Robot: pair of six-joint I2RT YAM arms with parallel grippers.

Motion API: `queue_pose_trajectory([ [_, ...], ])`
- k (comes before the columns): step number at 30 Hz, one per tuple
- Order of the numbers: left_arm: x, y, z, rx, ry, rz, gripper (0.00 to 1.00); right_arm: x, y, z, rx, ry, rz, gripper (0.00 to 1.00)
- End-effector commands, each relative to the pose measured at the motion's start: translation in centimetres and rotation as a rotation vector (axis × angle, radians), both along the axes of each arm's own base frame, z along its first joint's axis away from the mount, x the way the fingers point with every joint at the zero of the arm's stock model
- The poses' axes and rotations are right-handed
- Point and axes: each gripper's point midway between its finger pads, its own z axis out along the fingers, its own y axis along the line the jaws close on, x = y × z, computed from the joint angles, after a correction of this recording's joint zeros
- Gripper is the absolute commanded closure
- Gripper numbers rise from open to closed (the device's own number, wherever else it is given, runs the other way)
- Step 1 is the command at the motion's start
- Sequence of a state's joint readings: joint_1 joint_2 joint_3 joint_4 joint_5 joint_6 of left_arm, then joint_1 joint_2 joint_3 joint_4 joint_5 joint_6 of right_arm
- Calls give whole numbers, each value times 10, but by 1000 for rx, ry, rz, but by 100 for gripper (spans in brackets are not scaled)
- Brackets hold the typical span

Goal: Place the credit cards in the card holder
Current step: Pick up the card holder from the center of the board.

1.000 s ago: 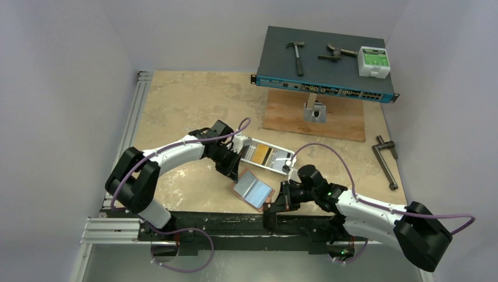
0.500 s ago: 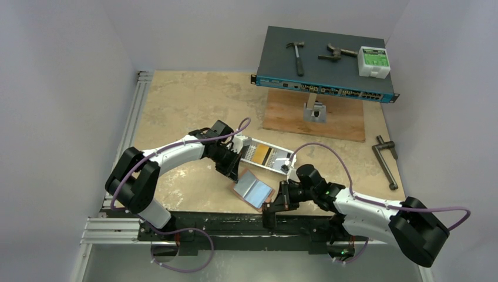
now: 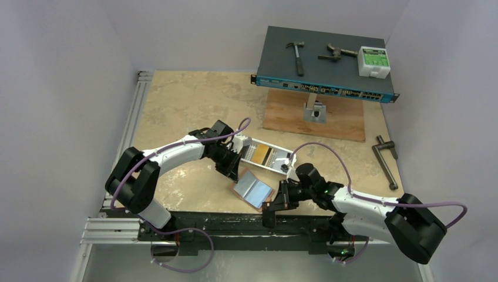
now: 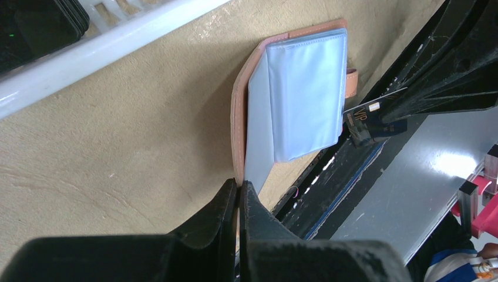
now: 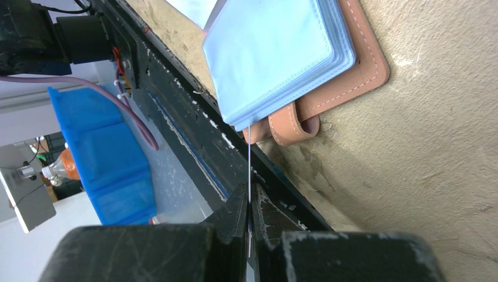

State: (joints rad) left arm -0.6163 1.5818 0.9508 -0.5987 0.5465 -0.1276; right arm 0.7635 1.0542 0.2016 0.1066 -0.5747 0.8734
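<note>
The card holder (image 3: 253, 191) lies open near the table's front edge, brown leather (image 5: 361, 73) with pale blue plastic sleeves (image 4: 299, 94). My left gripper (image 4: 238, 183) is shut on the edge of its leather cover, at the holder's left end (image 3: 236, 176). My right gripper (image 5: 249, 189) is shut on a dark credit card (image 4: 369, 114), seen edge-on as a thin line (image 5: 249, 155). The card's tip meets the sleeves' edge beside the snap tab (image 5: 288, 126). More credit cards (image 3: 262, 154) stand in the white tray (image 3: 281, 166) behind the holder.
The black front rail (image 3: 223, 218) runs just below the holder, under my right gripper (image 3: 275, 204). A network switch (image 3: 323, 64) carrying a hammer, a tool and a white box sits at the back, over a wooden board (image 3: 329, 120). A metal handle (image 3: 384, 158) lies at right.
My right arm has crept slightly left toward the holder with the card in it. The left arm and the holder have not moved.
</note>
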Motion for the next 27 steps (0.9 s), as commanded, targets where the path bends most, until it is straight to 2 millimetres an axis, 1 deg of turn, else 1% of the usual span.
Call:
queue_pose_trajectory([
  [1, 5, -5, 15, -49, -38, -13, 100, 11, 12, 18, 63, -59, 23, 100],
  [20, 5, -5, 19, -59, -49, -14, 100, 13, 14, 10, 53, -40, 19, 100],
  [27, 4, -5, 19, -61, -52, -14, 100, 18, 18, 9, 56, -39, 17, 100],
])
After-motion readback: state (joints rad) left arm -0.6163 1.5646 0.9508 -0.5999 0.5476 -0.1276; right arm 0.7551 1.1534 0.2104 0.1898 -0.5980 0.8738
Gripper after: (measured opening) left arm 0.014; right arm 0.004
